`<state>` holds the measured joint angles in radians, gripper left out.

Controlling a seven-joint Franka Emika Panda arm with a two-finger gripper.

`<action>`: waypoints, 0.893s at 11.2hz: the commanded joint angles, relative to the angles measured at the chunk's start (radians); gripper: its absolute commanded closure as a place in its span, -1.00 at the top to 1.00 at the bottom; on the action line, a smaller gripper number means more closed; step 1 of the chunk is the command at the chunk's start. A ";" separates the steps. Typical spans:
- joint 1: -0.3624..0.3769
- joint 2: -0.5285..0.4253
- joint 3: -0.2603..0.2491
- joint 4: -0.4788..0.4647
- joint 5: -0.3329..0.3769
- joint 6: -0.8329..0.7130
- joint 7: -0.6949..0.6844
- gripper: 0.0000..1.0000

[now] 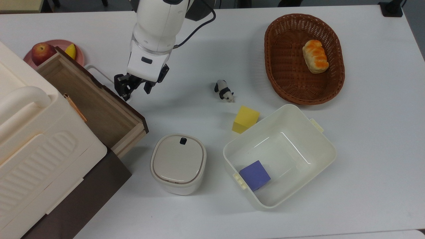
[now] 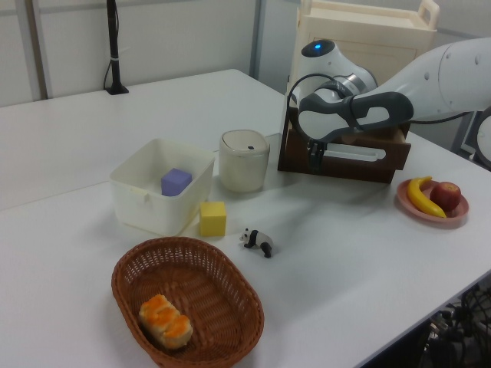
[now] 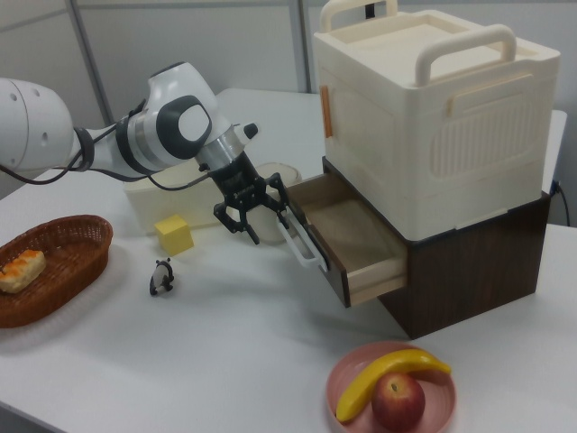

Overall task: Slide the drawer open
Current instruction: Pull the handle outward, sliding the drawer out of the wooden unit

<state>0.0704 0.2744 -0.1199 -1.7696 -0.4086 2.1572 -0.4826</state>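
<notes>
The shallow drawer (image 1: 96,103) has pale, matt wood sides and floor, a dark brown wood-look front and a smooth white loop handle (image 3: 299,242). The cream ribbed case (image 3: 433,117) above it looks like moulded plastic with a soft sheen. The oval brown basket (image 1: 303,58) is rough woven wicker. The white rectangular tub (image 1: 279,156) is glossy plastic. The white table (image 1: 365,132) is smooth and matt. The arm's white shell (image 1: 156,30) is glossy; its black gripper (image 1: 132,88) looks matt.
</notes>
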 commanded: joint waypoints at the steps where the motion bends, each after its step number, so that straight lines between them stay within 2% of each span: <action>1: 0.031 -0.066 -0.001 -0.053 0.007 -0.057 -0.004 0.33; 3: 0.026 -0.078 -0.001 -0.037 0.022 -0.057 -0.002 0.37; 6: 0.015 -0.093 -0.009 0.045 0.027 -0.057 0.005 0.38; 7: 0.015 -0.118 -0.009 0.047 0.033 -0.059 0.010 0.45; 8: 0.017 -0.144 -0.010 0.047 0.097 -0.078 0.027 0.77; 9: 0.023 -0.162 -0.007 0.058 0.181 -0.135 0.074 1.00; 10: 0.029 -0.178 -0.003 0.081 0.220 -0.201 0.131 1.00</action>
<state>0.0794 0.1573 -0.1238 -1.7019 -0.2890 2.0791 -0.4529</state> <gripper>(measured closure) 0.194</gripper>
